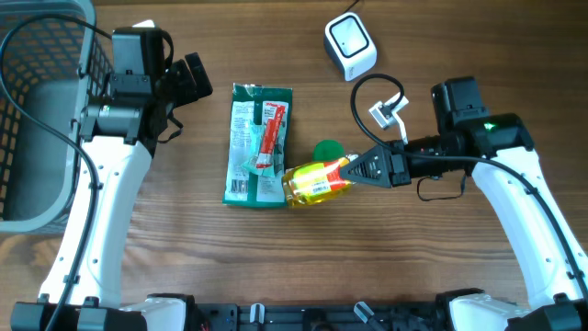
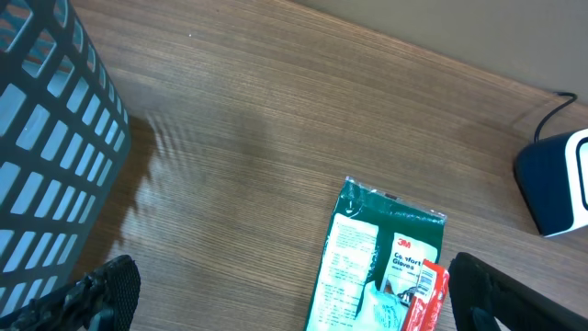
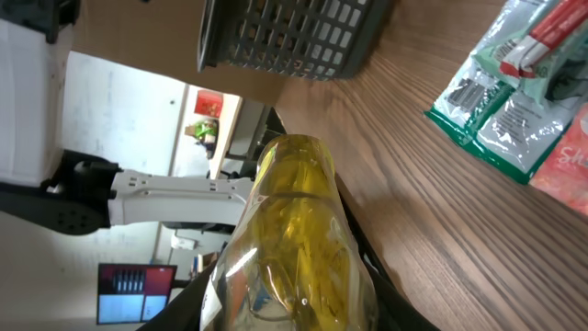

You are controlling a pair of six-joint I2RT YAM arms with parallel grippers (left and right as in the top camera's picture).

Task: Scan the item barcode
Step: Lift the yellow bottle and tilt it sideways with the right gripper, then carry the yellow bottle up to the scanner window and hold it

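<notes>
A clear bottle of yellow liquid [image 1: 315, 183] is held sideways above the table, and my right gripper [image 1: 354, 171] is shut on it. Seen from the right wrist, the bottle [image 3: 299, 239] fills the space between the dark fingers. The white barcode scanner [image 1: 350, 46] stands at the back, with its dark side [image 2: 551, 188] showing in the left wrist view. My left gripper [image 1: 188, 81] is open near the basket, its fingertips [image 2: 106, 292] spread wide over bare wood with nothing between them.
A green glove packet with a red strip [image 1: 258, 144] lies flat in the middle, its top [image 2: 381, 253] near my left gripper. A green disc [image 1: 327, 150] lies behind the bottle. A grey mesh basket [image 1: 37, 110] fills the left edge.
</notes>
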